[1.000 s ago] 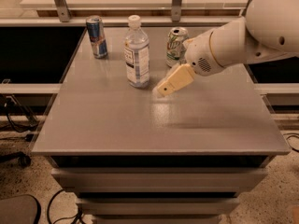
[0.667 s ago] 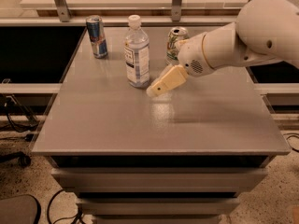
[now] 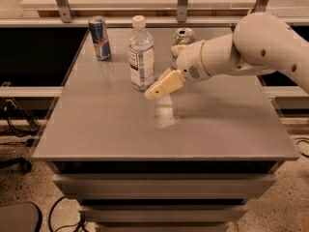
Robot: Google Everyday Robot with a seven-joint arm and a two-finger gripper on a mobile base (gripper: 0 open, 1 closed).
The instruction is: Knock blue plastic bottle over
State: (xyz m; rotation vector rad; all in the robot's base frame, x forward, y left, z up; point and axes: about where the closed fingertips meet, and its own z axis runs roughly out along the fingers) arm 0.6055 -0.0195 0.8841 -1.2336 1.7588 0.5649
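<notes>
The blue plastic bottle point(image 3: 141, 53) stands upright at the back middle of the grey table point(image 3: 164, 129). It is clear and bluish, with a white cap and a white-and-blue label. My gripper point(image 3: 153, 93) reaches in from the right on a white arm point(image 3: 251, 50). Its cream tip is right beside the bottle's lower right side, at its base. I cannot tell whether it touches the bottle.
A slim blue-silver can point(image 3: 100, 37) stands at the back left. A green-white soda can point(image 3: 182, 43) stands behind my arm, right of the bottle. A white shelf with metal posts point(image 3: 182, 1) runs behind the table. Cables and a chair base lie on the floor at left.
My gripper and arm have moved left, from clear of the bottle to right beside its base. The bottle and cans have not moved.
</notes>
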